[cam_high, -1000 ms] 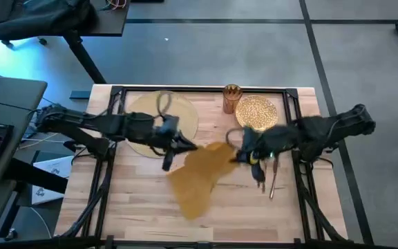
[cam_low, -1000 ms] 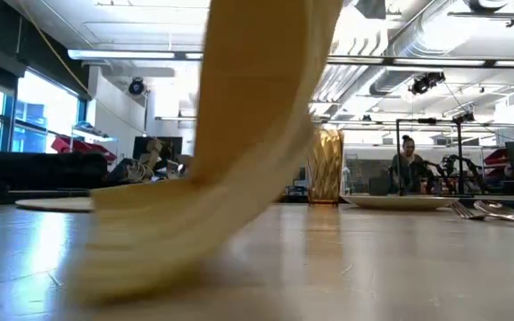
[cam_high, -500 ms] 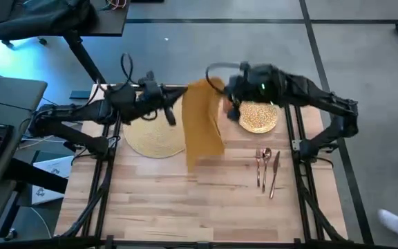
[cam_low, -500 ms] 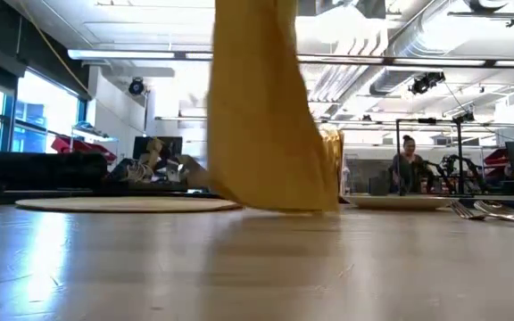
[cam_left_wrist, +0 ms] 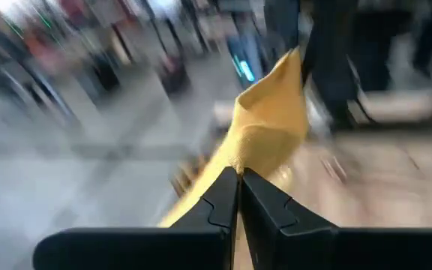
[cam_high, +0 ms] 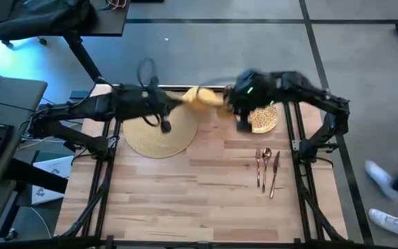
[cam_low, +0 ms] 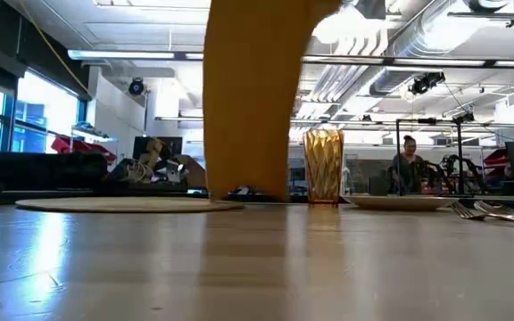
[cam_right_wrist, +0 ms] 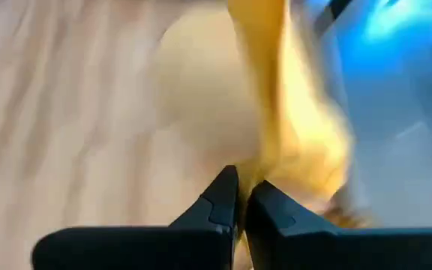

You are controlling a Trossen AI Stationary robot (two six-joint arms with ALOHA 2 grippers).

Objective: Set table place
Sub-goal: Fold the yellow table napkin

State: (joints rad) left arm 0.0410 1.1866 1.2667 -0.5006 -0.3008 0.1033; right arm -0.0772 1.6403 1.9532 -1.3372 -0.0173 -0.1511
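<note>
The left gripper (cam_left_wrist: 238,176), clamped on the napkin (cam_high: 202,96), has lifted it clear of the table (cam_high: 206,194). The placemat (cam_high: 159,130) now lies uncovered at back left. The right gripper (cam_right_wrist: 238,187) pinches the napkin's other end near the plate (cam_high: 264,119), so it hangs stretched, ready for folding.

Light wooden tabletop (cam_low: 257,267) fills the foreground, glossy with reflections. Broad mustard-yellow cloth (cam_low: 250,98) hangs down from above the picture's top edge, its lower edge just above the table's far part. Flat round tan woven placemat (cam_low: 128,204) lies to its left. Ribbed amber glass tumbler (cam_low: 324,166) stands upright just right of the cloth. Beyond that: shallow plate (cam_low: 398,202), then metal cutlery (cam_low: 493,211) at far right. Seated person (cam_low: 408,167) in the room behind.
</note>
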